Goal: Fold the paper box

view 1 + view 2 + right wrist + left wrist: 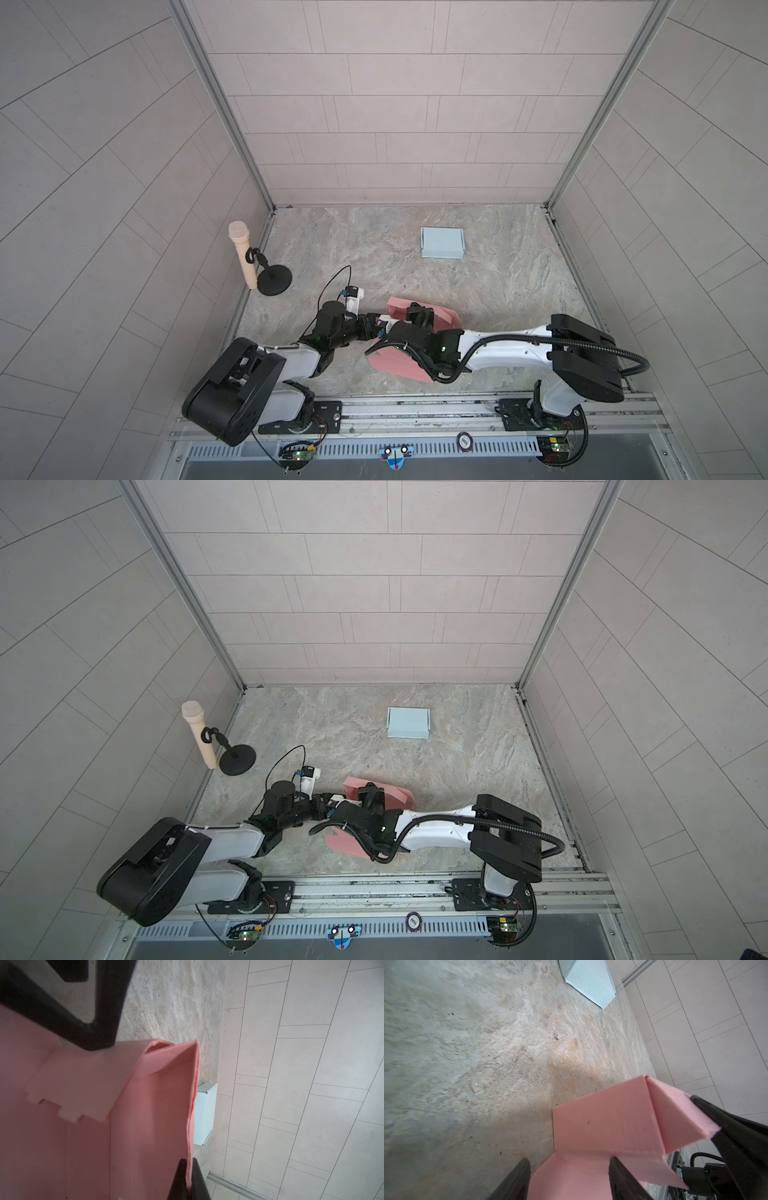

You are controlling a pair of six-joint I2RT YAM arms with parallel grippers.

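Observation:
The pink paper box [445,318] [400,798] lies half folded near the front middle of the table, partly under both arms. My right gripper [189,1160] [419,311] [371,792] is shut on the top edge of one raised pink wall [145,1115]. My left gripper [570,1160] [376,326] [328,802] is open. Its two fingers stand apart over the box's flat panel [602,1130], just in front of a raised side flap. One of the left gripper's fingers [97,1028] rests against that flap in the right wrist view.
A folded light blue box [442,243] [408,723] [589,982] [204,1113] sits at the back right of the marble table. A beige microphone [243,255] [199,735] on a black stand is at the left wall. Tiled walls enclose three sides.

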